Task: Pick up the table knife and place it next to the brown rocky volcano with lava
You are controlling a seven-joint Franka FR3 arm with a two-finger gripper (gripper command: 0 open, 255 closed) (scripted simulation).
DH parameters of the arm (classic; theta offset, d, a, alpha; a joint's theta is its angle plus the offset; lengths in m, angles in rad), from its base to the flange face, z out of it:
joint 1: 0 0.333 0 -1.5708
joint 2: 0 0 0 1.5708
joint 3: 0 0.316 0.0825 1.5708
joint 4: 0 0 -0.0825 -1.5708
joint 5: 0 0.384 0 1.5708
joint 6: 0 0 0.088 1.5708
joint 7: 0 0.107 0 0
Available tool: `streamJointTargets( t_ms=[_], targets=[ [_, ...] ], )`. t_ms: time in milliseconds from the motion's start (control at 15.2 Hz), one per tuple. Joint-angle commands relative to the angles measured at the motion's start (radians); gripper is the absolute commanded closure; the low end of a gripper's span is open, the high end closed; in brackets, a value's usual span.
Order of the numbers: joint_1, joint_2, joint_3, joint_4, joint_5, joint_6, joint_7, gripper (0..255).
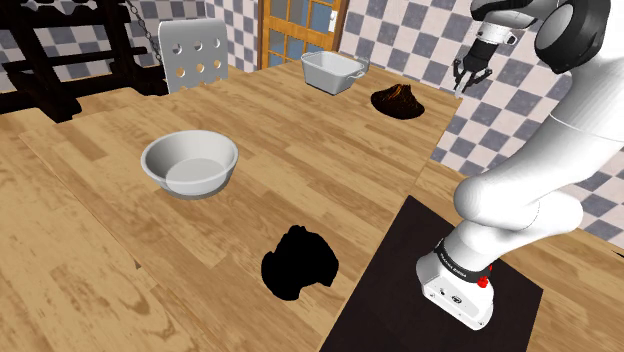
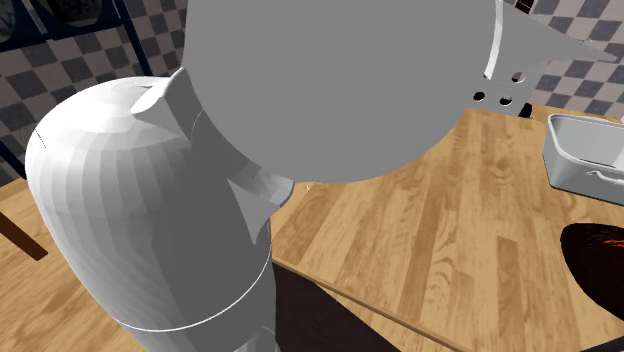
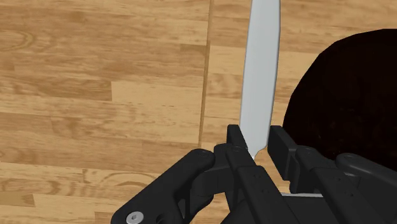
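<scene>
My black gripper (image 3: pixel 257 150) is shut on a pale grey table knife (image 3: pixel 262 70); the blade runs straight out from between the fingers over the wooden tabletop. The brown rocky volcano (image 3: pixel 347 102) lies dark just beside the blade. In the shoulder view the gripper (image 1: pixel 470 74) hangs in the air a little to the right of and above the volcano (image 1: pixel 397 100), which sits near the table's far right edge. The volcano (image 2: pixel 597 268), with reddish streaks, is also at the second exterior view's lower right.
A grey bowl (image 1: pixel 190 163) stands mid-table, and a white tub (image 1: pixel 332 71) behind the volcano. A white perforated panel (image 1: pixel 195 55) stands at the back. A black blob (image 1: pixel 297 263) lies near the dark stand (image 1: pixel 430 290). The arm's body (image 2: pixel 170 190) blocks much of the second exterior view.
</scene>
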Motion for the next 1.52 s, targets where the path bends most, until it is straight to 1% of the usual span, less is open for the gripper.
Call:
streamJointTargets(
  t_ms=[0,726,1452],
  targets=[
    [-0.001,-0.002,-0.001,-0.028,0.000,0.026,-0.003,255],
    [-0.001,0.012,0.000,-0.159,0.003,0.171,-0.006,255],
    [-0.002,0.050,0.001,-0.261,0.013,0.311,-0.014,255]
  ],
)
